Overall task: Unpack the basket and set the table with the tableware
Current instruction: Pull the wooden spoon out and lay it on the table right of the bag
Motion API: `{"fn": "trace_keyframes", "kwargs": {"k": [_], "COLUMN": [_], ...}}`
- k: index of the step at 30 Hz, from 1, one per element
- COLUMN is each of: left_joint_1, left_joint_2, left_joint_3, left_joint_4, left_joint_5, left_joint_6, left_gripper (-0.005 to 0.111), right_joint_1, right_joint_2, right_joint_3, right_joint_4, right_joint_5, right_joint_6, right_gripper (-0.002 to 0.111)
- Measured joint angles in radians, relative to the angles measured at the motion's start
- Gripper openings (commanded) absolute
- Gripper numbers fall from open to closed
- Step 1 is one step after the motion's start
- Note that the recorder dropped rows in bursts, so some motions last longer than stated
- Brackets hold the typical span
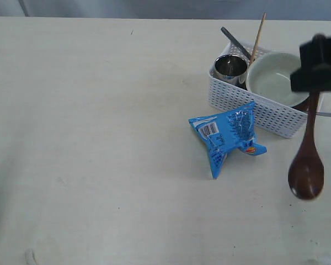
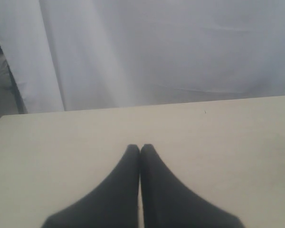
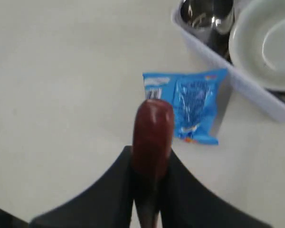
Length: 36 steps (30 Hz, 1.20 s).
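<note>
The white lattice basket point(image 1: 248, 107) stands on the pale table point(image 1: 99, 138) at the far right. In it are a steel cup point(image 1: 230, 67), an off-white bowl point(image 1: 271, 81), a wooden chopstick point(image 1: 257, 34) and a dark metal utensil handle point(image 1: 235, 42). My right gripper point(image 1: 315, 87) hovers over the basket's near right corner, shut on the handle of the dark wooden spoon point(image 1: 306, 172), whose bowl hangs down above the table. The right wrist view shows the spoon point(image 3: 153, 130) clamped between the right gripper's point(image 3: 151, 154) fingers. My left gripper point(image 2: 140, 148) is shut and empty over bare tabletop.
A blue snack packet point(image 1: 229, 137) lies on the table just in front of the basket's left half, and the right wrist view shows the packet point(image 3: 190, 107) beyond the spoon. A pale curtain point(image 2: 156, 47) hangs behind the table's far edge.
</note>
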<state>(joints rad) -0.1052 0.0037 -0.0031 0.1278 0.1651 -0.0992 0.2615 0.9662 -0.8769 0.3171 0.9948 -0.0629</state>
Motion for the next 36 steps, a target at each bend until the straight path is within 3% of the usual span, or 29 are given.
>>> {"fn": "trace_keyframes", "kwargs": {"k": [7,31,36], "left_joint_1": [0.0,0.0,0.0], "left_joint_2": [0.0,0.0,0.0], "left_joint_3": [0.0,0.0,0.0], "left_joint_4": [0.0,0.0,0.0], "left_joint_5": [0.0,0.0,0.0], "left_joint_6": [0.0,0.0,0.0], "left_gripper": [0.0,0.0,0.0], "right_joint_1": [0.0,0.0,-0.06], "right_joint_2": [0.031,0.535,0.539], "right_joint_3": [0.151,0.153,0.153], "right_joint_4": [0.0,0.081,0.098], "right_joint_5": [0.039,-0.136,-0.122], "right_joint_6": [-0.024,-0.193,-0.238], "right_gripper": [0.0,0.0,0.0]}}
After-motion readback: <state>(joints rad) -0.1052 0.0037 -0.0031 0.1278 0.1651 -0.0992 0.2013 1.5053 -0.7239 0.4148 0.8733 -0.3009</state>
